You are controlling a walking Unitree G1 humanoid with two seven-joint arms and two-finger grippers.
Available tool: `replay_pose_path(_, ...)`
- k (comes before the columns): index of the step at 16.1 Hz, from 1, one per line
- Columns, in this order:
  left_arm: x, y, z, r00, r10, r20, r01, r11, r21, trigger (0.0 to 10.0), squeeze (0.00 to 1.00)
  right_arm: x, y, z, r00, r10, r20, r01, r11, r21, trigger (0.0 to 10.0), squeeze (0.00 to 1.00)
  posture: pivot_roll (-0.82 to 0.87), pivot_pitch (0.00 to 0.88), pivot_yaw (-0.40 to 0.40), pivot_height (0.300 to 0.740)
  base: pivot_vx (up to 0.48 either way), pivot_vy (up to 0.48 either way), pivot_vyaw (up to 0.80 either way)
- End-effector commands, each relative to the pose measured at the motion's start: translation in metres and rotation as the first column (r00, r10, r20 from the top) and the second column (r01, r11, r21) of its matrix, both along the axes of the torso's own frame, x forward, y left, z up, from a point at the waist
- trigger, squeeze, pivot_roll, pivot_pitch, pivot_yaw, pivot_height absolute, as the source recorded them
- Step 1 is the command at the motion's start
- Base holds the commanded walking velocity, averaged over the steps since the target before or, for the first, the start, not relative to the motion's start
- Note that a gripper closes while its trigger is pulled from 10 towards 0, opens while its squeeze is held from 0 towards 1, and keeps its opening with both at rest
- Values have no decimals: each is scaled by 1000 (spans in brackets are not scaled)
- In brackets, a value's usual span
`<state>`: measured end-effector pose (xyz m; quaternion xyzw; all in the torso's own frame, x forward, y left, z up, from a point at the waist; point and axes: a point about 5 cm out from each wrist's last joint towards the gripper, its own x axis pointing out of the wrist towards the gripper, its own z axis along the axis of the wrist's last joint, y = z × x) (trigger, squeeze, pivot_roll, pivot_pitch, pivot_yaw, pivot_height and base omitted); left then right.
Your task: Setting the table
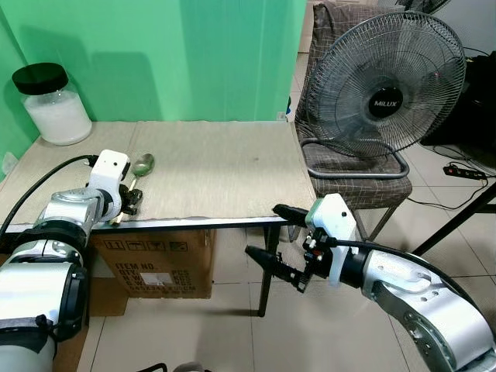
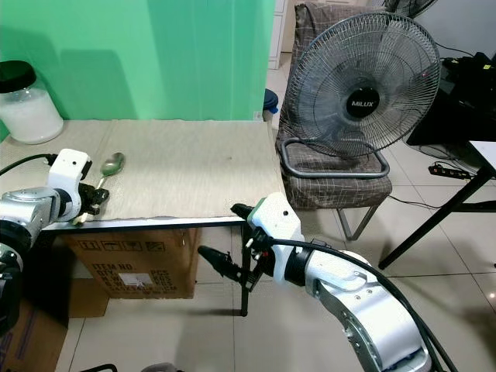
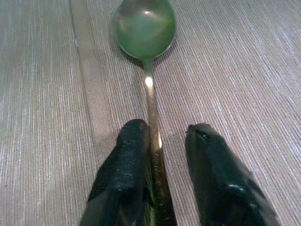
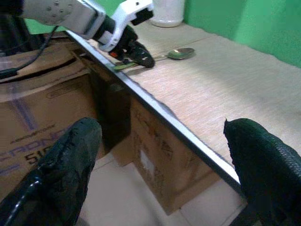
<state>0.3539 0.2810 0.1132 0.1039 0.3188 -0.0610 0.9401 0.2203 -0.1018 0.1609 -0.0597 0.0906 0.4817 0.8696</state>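
Nearest, at about table height over the tiled floor (image 1: 232, 325) at the right: right end effector (image 1: 273, 236), fingers spread wide, nothing between them, held just off the table's near right corner. From the right wrist view, those two black fingers (image 4: 61, 169) framing the table edge and a cardboard box (image 4: 28, 141) under it.

Left end effector (image 1: 130, 199) at the near left edge of the table (image 1: 225, 167), low over the woven beige cloth. Fingers narrowly parted — the spoon (image 3: 149, 84) handle lying between them, pressed against one finger (image 3: 124, 174), a small gap to the other. Not actually gripped. Spoon flat on the cloth, bowl pointing toward the far side, handle toward the near edge, near the left end of the table.

Far left corner: a glass jar (image 1: 50, 105) with a black lid, white contents inside. Behind, a green wall (image 1: 155, 54). Right of the table — a chair (image 1: 353, 167) with a checked cover, and a standing fan (image 1: 384, 85) resting on its seat.
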Motion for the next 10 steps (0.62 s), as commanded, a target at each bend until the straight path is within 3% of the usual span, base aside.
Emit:
replay_pose_path(1, 3, 1, 6, 1000, 2, 13, -2, 1000, 15, 0, 0, -4, 0, 0, 1000, 22, -12, -22, 1000, 0, 10000, 0, -17, 0, -25, 740, 0, 0, 0)
replay_pose_path(10, 2, 5, 6, 999, 25, 31, -26, 1000, 17, 0, 0, -5, 0, 2, 1000, 25, -7, -25, 1000, -3, 10000, 0, -18, 0, -27, 740, 0, 0, 0)
